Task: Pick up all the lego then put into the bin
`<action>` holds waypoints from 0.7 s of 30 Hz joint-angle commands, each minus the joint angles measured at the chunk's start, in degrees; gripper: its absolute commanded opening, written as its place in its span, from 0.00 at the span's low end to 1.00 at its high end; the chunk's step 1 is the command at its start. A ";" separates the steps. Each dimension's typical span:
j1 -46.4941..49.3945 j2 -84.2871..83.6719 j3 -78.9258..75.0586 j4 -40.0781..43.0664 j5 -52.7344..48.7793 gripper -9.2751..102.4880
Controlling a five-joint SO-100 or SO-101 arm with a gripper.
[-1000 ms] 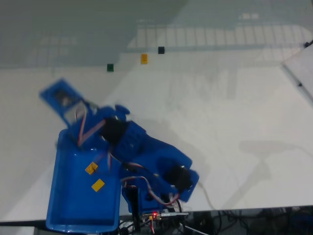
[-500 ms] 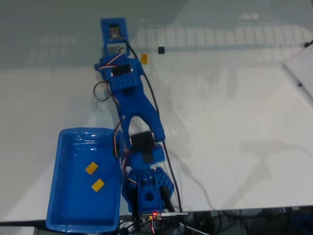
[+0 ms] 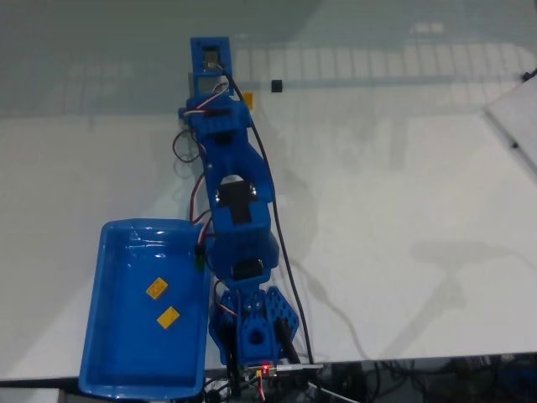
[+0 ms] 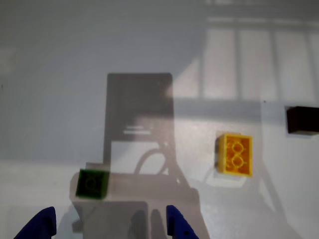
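Gripper [image 4: 107, 224] is hanging wide open right over the green lego [image 4: 91, 183], with the yellow one [image 4: 234, 154] sitting off to its right.

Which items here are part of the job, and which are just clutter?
Job:
green lego, yellow lego and black lego, all on the table
two yellow legos already in the bin
blue bin
gripper, open above the green lego

Clutter:
cables by the arm base
white board at the right edge
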 commanded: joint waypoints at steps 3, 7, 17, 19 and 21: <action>-1.41 -1.85 -5.89 -0.79 2.55 0.35; -2.72 -3.69 -6.94 -0.88 4.31 0.35; -5.01 -6.59 -6.94 -2.72 7.29 0.35; -5.10 -7.03 -6.94 -3.16 7.38 0.35; -5.19 -7.56 -7.12 -3.34 7.56 0.35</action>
